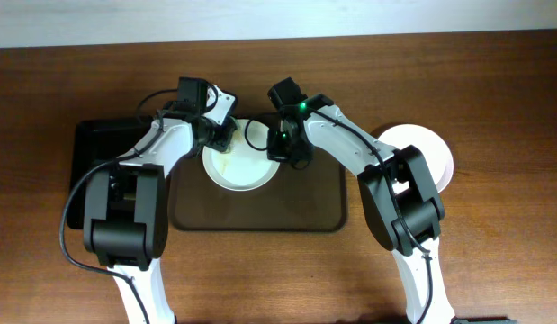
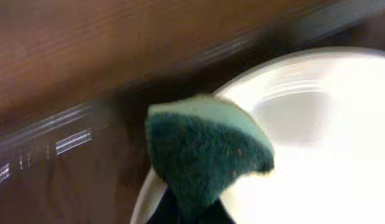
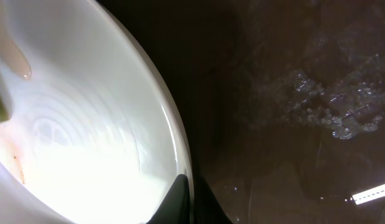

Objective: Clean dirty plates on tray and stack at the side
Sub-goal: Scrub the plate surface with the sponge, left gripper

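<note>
Overhead, my left jaws clamp the sponge (image 2: 198,143) at the left rim of the plate (image 1: 247,171) on the tray (image 1: 314,211), my right jaws seemingly pinching its right rim, so I'd scrub small firm circles while holding it steady.

The tabletop (image 1: 503,270) is brown wood with long lines in it. A small black tray (image 1: 89,144) lies flat near the left edge, about halfway along, and part of it is hidden. A sponge (image 2: 195,158) shows up close. One side is dark green and rough, the other soft and light green. A pale strip (image 1: 260,18) runs past the far edge.
</note>
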`<state>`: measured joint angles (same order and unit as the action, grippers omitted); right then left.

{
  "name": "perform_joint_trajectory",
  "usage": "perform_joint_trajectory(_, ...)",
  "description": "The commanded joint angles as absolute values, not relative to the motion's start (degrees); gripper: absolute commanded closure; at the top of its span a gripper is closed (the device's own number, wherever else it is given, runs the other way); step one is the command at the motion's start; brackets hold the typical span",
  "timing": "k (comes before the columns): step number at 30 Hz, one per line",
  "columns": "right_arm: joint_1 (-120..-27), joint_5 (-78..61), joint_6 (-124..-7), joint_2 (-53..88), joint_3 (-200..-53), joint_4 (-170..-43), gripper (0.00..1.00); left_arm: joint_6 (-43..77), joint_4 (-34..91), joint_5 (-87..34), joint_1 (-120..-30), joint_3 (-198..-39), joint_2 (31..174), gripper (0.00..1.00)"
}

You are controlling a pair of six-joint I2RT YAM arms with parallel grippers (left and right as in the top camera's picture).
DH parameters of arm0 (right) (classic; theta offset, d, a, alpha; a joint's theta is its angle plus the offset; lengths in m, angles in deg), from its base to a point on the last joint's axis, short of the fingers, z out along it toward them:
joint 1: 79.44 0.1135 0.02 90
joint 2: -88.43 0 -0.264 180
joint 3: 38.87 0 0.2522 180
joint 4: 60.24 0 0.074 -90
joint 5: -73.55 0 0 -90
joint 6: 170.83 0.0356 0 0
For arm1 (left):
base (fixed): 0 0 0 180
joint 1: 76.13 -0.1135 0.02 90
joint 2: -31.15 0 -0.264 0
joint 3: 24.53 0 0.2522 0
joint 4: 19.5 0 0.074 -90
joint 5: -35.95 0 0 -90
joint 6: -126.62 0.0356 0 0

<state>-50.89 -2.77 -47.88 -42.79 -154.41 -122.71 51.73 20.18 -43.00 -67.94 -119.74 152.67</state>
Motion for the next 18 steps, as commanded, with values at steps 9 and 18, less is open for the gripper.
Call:
perform_joint_trajectory(9,-50.2,-2.9,-48.5,-44.7,-153.8,-123.0,0.96,65.2,41.5,-24.4,-68.5,-117.9,156.3,1.0)
perform_joint_trajectory(18,-50.2,-2.9,-48.7,-44.7,-153.8,-123.1,0.96,53.5,15.5,-39.9,-68.5,-117.9,159.2,1.0)
